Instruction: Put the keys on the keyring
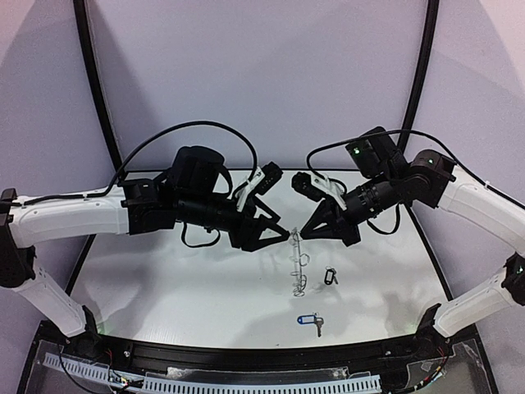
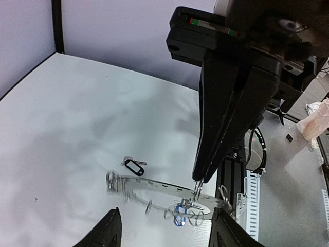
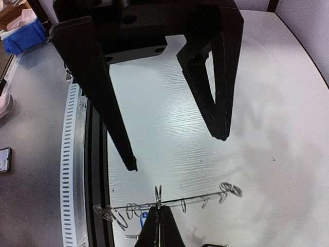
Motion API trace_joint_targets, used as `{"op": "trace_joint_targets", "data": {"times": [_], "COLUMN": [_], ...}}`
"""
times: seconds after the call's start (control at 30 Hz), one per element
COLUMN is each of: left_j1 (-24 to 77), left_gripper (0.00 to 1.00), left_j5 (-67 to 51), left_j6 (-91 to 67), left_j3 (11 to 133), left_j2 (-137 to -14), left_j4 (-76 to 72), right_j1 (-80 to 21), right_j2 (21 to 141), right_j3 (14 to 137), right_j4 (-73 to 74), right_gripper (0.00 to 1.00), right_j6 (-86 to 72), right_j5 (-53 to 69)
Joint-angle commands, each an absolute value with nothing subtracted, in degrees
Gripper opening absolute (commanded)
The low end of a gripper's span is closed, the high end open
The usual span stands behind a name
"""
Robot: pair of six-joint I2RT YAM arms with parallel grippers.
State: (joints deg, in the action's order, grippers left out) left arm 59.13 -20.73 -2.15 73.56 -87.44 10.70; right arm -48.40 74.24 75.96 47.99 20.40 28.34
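The keyring [image 1: 299,264] hangs on edge above the white table [image 1: 164,279], its wire loops sticking out around the rim. My right gripper [image 1: 302,235] is shut on one loop at the ring's top, as the right wrist view [image 3: 159,210] shows. My left gripper [image 1: 283,234] stands open just left of the ring, touching nothing. In the left wrist view its fingers [image 2: 110,231] straddle the space in front of the keyring [image 2: 154,184]. Two keys lie on the table: the black-headed one [image 1: 330,277] and the blue-tagged one [image 1: 309,321].
A black rail and a white slotted cable tray [image 1: 246,382] run along the near table edge. Curved black poles [image 1: 94,82] rise at the back left and right. Both arms meet over the table's middle, with cables looping behind them.
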Motion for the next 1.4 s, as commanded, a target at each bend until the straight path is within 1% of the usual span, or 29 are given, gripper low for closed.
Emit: {"op": "trace_joint_targets", "data": {"times": [0.0, 0.17, 0.3, 0.77, 0.8, 0.83, 1.0, 1.07, 1.1, 1.13, 1.17, 1.23, 1.37], "left_j1": [59.5, 59.6, 59.5, 59.5, 59.5, 59.5, 59.6, 59.7, 59.8, 59.9, 60.0, 60.4, 61.7], "left_gripper": [0.57, 0.53, 0.48, 0.44, 0.43, 0.38, 0.35, 0.27, 0.18, 0.12, 0.04, 0.01, 0.01], "left_j5": [-24.6, -25.4, -26.2, -25.4, -25.4, -25.6, -25.2, -25.5, -25.6, -25.6, -25.5, -25.5, -23.7], "left_j6": [-3.1, -3.2, -3.6, -4.0, -4.1, -4.1, -4.2, -4.1, -3.9, -3.5, -3.3, -2.4, 0.9], "left_j3": [75.4, 75.5, 75.6, 75.5, 75.5, 75.5, 75.7, 75.8, 75.8, 75.8, 75.8, 75.9, 75.5], "left_j2": [-89.7, -90.9, -91.7, -91.7, -91.8, -92.0, -92.5, -92.6, -92.7, -92.8, -92.8, -92.9, -92.7], "left_j4": [9.6, 8.2, 7.1, 5.6, 5.3, 5.0, 5.3, 5.3, 5.4, 5.5, 5.6, 6.3, 7.0], "right_j1": [-49.1, -49.1, -49.2, -49.7, -49.8, -49.8, -50.2, -50.4, -50.4, -50.6, -50.7, -50.9, -51.0], "right_j2": [74.1, 73.8, 74.4, 74.6, 74.5, 74.5, 74.6, 74.9, 75.1, 75.3, 75.4, 75.7, 74.6], "right_j3": [77.9, 76.9, 77.2, 77.4, 77.3, 77.3, 77.4, 77.6, 77.8, 77.9, 77.9, 78.2, 77.6], "right_j4": [47.7, 45.3, 46.2, 47.6, 47.6, 47.6, 48.4, 48.6, 49.0, 49.0, 49.1, 49.7, 47.3], "right_gripper": [0.00, 0.00, 0.00, 0.00, 0.00, 0.00, 0.00, 0.00, 0.00, 0.00, 0.00, 0.00, 0.00], "right_j6": [20.9, 20.2, 20.2, 20.6, 20.5, 20.5, 20.8, 20.8, 21.0, 20.9, 21.0, 21.0, 19.2], "right_j5": [28.5, 31.1, 31.6, 31.4, 31.4, 31.4, 31.5, 31.4, 31.5, 31.5, 31.6, 30.8, 26.6]}}
